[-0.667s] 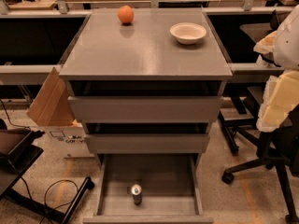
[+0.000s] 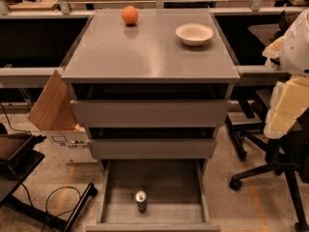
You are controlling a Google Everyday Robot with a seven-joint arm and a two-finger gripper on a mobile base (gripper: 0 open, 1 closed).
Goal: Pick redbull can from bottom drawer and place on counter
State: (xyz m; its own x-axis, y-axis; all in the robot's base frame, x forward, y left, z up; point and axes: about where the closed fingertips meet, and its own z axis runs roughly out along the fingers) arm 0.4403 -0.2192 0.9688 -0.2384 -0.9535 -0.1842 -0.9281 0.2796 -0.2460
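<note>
The redbull can (image 2: pixel 140 200) stands upright in the open bottom drawer (image 2: pixel 116 211), near the middle of its front; I see its shiny silver top. The counter (image 2: pixel 145 52) is the grey cabinet top above. My gripper (image 2: pixel 286 108) is the cream and white shape at the right edge of the camera view. It is beside the cabinet above the height of the counter, far from the can and holding nothing that I can see.
An orange fruit (image 2: pixel 130 15) and a white bowl (image 2: pixel 194 34) sit at the back of the counter. The two upper drawers (image 2: pixel 149 112) are slightly open. A cardboard box (image 2: pixel 53 108) leans at the left. An office chair base (image 2: pixel 270 170) stands at the right.
</note>
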